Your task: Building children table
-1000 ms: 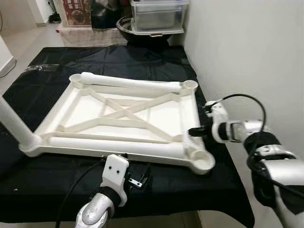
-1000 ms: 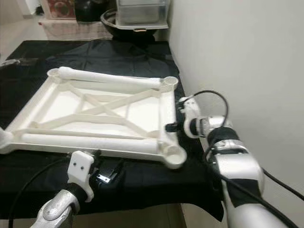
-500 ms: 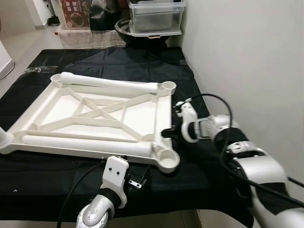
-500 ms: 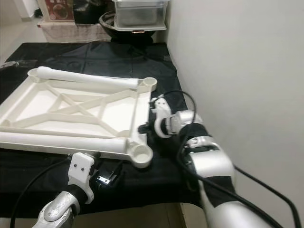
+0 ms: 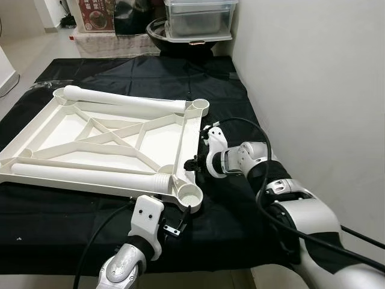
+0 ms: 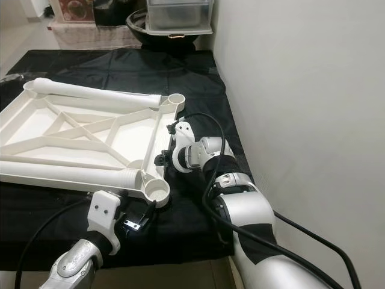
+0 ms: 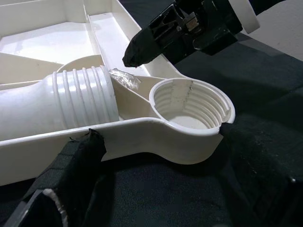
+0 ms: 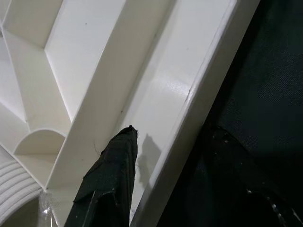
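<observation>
The white plastic table top lies upside down on the black cloth. One white leg rests along its far edge and a second leg along its near edge. My right gripper is open astride the table top's right rim; in the right wrist view one of its fingers lies inside the rim and the other outside. My left gripper is open at the front right corner socket, with a fingertip on either side of the socket.
A white wall runs close along the right side. A clear lidded box and a dark basin stand beyond the far end. Bare black cloth reaches the front edge.
The table top has slid left across the cloth with my right gripper on its rim. Its front right corner socket now sits between my left gripper's fingers, which stayed put.
</observation>
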Tool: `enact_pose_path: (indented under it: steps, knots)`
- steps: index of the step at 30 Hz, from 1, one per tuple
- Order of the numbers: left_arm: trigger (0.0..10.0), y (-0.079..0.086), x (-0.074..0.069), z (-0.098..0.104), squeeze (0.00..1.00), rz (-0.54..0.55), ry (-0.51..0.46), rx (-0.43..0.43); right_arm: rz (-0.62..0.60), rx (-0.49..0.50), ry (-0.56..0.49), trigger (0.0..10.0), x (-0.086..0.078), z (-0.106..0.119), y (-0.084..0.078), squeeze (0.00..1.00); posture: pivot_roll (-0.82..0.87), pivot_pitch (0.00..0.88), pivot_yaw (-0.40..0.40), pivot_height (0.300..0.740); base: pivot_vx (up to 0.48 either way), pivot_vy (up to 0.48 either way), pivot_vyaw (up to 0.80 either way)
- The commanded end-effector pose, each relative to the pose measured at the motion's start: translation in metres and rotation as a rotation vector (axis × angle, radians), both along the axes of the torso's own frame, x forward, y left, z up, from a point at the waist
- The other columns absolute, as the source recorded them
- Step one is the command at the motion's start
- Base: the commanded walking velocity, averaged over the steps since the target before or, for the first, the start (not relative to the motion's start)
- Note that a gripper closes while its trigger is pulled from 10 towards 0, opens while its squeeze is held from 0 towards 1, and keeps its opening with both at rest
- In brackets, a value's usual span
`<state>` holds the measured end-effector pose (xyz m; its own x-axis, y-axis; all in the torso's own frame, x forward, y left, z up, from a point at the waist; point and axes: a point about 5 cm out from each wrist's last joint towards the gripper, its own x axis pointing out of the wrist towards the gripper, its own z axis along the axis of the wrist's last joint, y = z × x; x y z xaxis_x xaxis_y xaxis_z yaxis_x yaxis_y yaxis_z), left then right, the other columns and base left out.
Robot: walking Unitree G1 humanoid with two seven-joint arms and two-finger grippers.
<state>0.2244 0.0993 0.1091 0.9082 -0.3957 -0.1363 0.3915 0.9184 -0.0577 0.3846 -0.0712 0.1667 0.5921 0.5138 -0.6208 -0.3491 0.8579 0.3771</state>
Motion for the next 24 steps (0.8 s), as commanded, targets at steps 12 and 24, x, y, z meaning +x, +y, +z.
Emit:
enact_pose_path:
  steps: [12,24]
  knots:
    - [10.0,0.0,0.002,-0.004,0.0,0.0,0.011,0.015,0.004,0.121,-0.218,10.0,0.011,0.04,0.001,0.0,0.11,0.1,-0.065,0.74,0.0,0.0,0.0]
    - [10.0,0.0,0.002,-0.002,0.0,-0.001,-0.018,0.048,0.082,0.322,-0.439,10.0,-0.003,0.051,-0.047,0.0,0.09,0.09,-0.059,0.74,0.0,0.0,0.0]
